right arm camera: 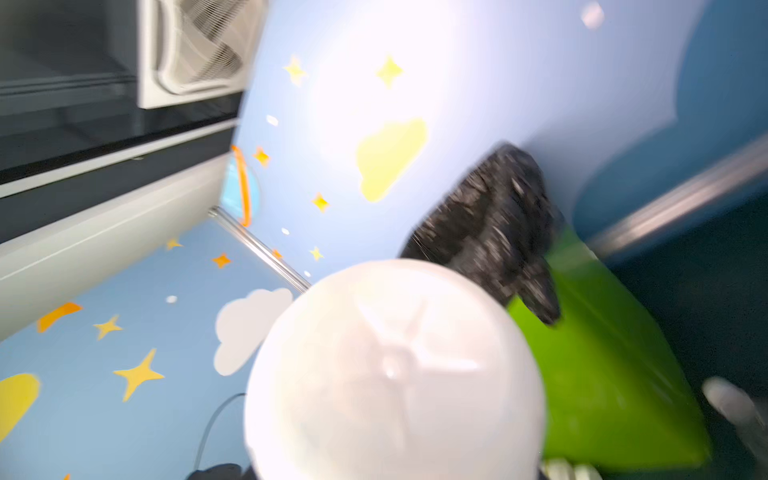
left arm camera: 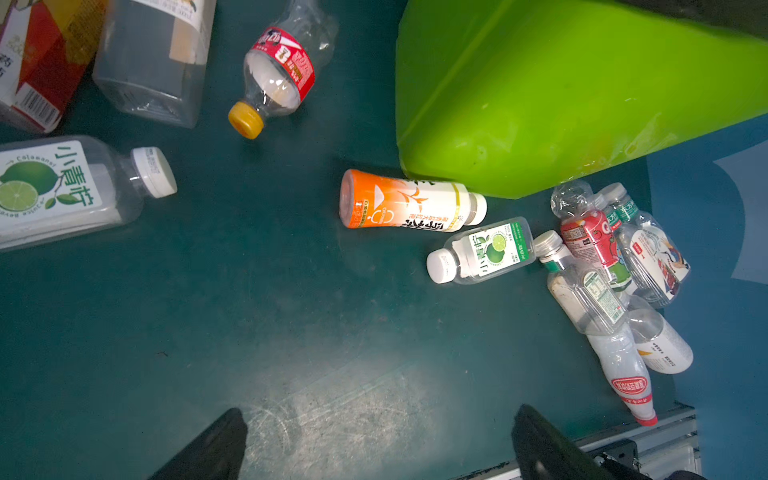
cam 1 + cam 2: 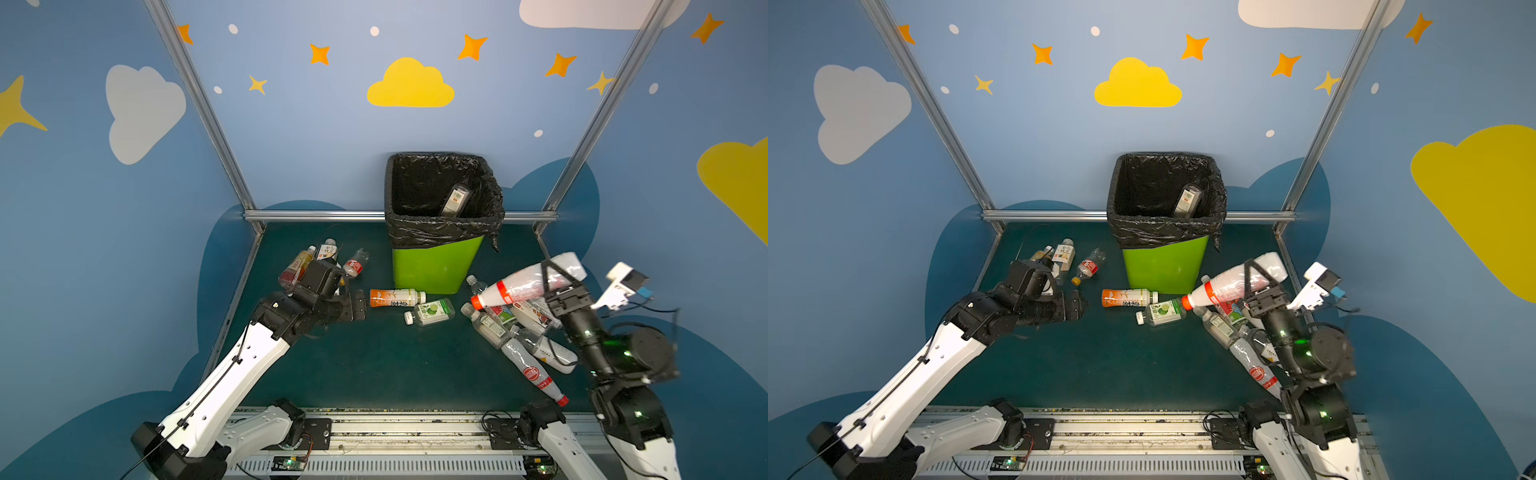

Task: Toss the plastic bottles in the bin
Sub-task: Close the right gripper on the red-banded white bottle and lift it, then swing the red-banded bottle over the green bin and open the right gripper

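Note:
The lime-green bin (image 3: 436,266) (image 3: 1165,266) with its black bag stands at the back centre, and one bottle (image 3: 456,200) lies inside it. My right gripper (image 3: 552,272) (image 3: 1256,274) is shut on a white bottle with a red cap and label (image 3: 523,284) (image 3: 1229,284), held lifted over the right-hand pile of bottles (image 3: 519,332). In the right wrist view that bottle's round base (image 1: 395,374) hides the fingers. My left gripper (image 3: 359,305) (image 2: 378,415) is open and empty, raised above the mat near an orange-label bottle (image 3: 395,298) (image 2: 407,205) and a lime-label bottle (image 3: 430,312) (image 2: 482,249).
More bottles (image 3: 316,262) lie in the back left corner behind my left wrist. An aluminium rail (image 3: 316,215) runs along the back of the dark green mat, angled posts stand at both sides, and the arm-base track (image 3: 415,432) runs across the front.

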Controlling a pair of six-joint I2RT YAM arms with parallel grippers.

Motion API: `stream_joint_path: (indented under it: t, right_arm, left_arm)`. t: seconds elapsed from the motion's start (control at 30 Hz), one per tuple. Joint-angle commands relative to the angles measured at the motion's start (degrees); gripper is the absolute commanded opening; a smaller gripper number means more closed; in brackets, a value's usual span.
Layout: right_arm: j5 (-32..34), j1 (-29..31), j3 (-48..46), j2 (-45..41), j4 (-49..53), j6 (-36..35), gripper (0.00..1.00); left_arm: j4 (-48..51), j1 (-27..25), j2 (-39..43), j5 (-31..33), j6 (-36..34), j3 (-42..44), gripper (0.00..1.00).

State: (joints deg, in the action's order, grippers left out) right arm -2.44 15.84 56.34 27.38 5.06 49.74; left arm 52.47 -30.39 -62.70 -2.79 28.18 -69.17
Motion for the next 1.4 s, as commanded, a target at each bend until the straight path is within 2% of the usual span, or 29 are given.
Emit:
stream_joint_path:
  t: [0.0,0.1,0.2,0.27,0.3,0.37,0.4,0.43,0.53,0.6,0.73,0.9,1.0,1.13,1.27,1.37]
  right_arm:
    - [-0.7,-0.3,8.8,5.1,-10.6,-9.9,0.45]
    - [-3.7,-0.1,18.3,17.3,-18.2,-12.0,0.46]
    - [-9.5,-0.2,36.1,36.6,-9.9,-15.0,0.45]
    - [-12.3,1.3,49.7,50.2,0.0,-18.0,0.48]
    - [-12.1,2.1,55.3,55.0,5.0,-20.1,0.51]
    - [-7.6,4.8,65.7,63.4,16.3,-26.4,0.68]
    - [-5.9,5.6,67.5,65.0,18.4,-28.7,0.76]
    - [-4.6,6.0,67.6,65.5,19.0,-30.0,0.82]
    - [-2.5,5.1,61.0,60.8,13.8,-29.7,0.88]
    - [-2.1,3.8,56.6,56.2,10.8,-29.3,0.89]
    - [-2.7,2.6,52.8,48.9,12.6,-30.8,0.88]
    - [-5.1,2.5,49.9,43.0,21.1,-33.7,0.84]
    - [-10.8,2.9,46.9,40.4,26.9,-33.6,0.78]
    - [-16.6,6.1,40.8,37.1,33.2,-35.6,0.75]
    - [-15.7,13.1,35.2,34.2,39.4,-38.1,0.73]
    - [-16.1,17.3,29.7,32.3,42.3,-36.6,0.68]
  left_arm:
    - [-0.2,0.1,-0.1,-0.5,-1.4,-2.4,1.0]
    - [-0.4,0.2,0.3,-0.5,-1.3,-3.0,1.0]
    - [0.6,0.2,0.6,-0.2,-1.4,-3.7,1.0]
    - [1.6,0.1,0.8,0.3,-1.3,-4.2,1.0]
    - [1.9,0.1,0.9,0.5,-1.3,-4.3,1.0]
    - [2.7,0.2,1.3,1.1,-1.1,-4.7,1.0]
    - [3.1,0.1,1.5,1.2,-1.0,-4.8,1.0]
    - [3.5,0.2,2.0,1.6,-0.7,-4.9,1.0]
    - [4.8,0.2,3.6,3.2,0.1,-5.0,1.0]
    - [5.3,0.1,4.9,4.6,0.4,-4.8,1.0]
    - [7.0,0.9,6.0,7.3,0.6,-4.3,1.0]
    - [7.3,6.8,3.7,3.8,2.1,-4.5,1.0]
    - [6.3,10.8,1.8,1.9,2.2,-4.5,1.0]
    - [7.8,16.1,-1.9,-0.3,0.9,-6.2,1.0]
    - [9.8,21.1,-5.9,-2.0,-0.5,-7.8,1.0]
    - [9.1,24.3,-8.1,-3.0,-1.5,-8.4,1.0]
